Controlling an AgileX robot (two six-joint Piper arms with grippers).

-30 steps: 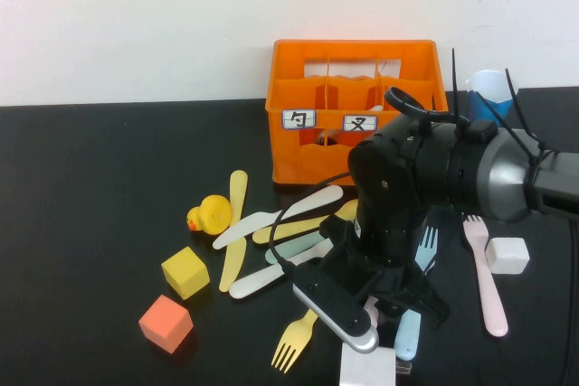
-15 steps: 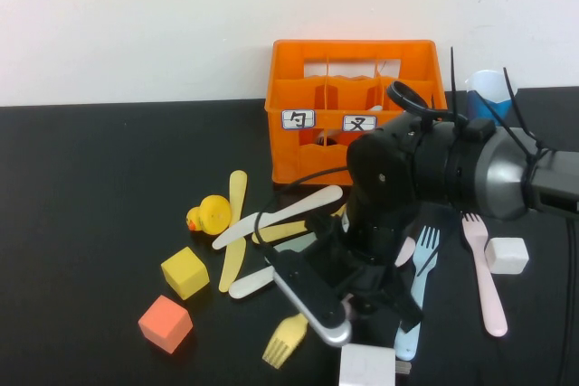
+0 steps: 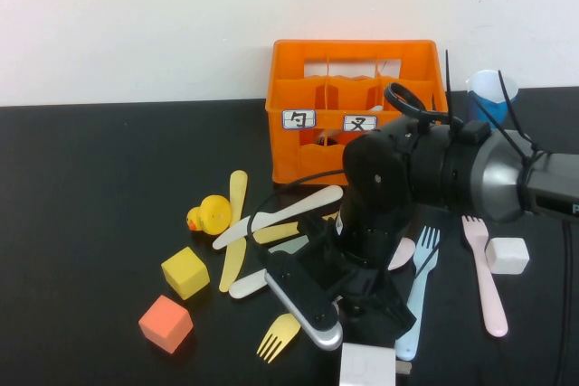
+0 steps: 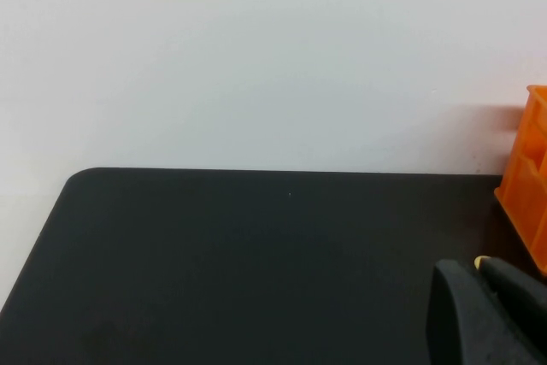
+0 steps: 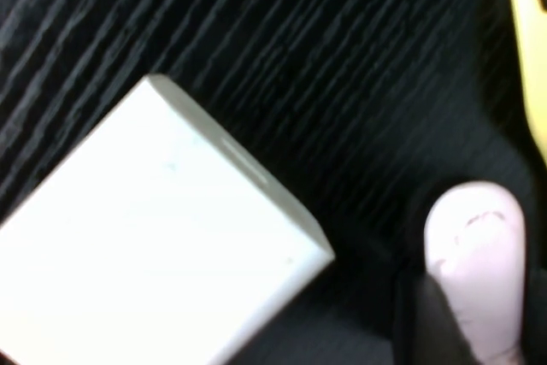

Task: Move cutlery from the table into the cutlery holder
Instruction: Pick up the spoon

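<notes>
The orange cutlery holder (image 3: 353, 46) stands at the back of the black table (image 3: 90, 187); its edge shows in the left wrist view (image 4: 532, 177). My right gripper (image 3: 380, 309) points down at the table's front and is closing on a pink piece of cutlery (image 5: 474, 245), whose other end shows beside the arm (image 3: 403, 253). Loose cutlery lies around it: a yellow fork (image 3: 276, 336), a white knife (image 3: 280, 214), a yellow knife (image 3: 233, 228), a blue fork (image 3: 418, 291) and a pink fork (image 3: 484, 277). My left gripper (image 4: 487, 314) is shut, over bare table on the left.
A white cube (image 3: 366, 368) lies just in front of my right gripper and fills the lower left of the right wrist view (image 5: 145, 237). Another white cube (image 3: 507, 255), a yellow duck (image 3: 210, 214), a yellow cube (image 3: 185, 272), an orange cube (image 3: 166, 323) and a blue cup (image 3: 488, 92) stand around.
My right arm has swung left and its wrist has turned. The pink piece has come up beside the arm. The yellow fork has shifted left.
</notes>
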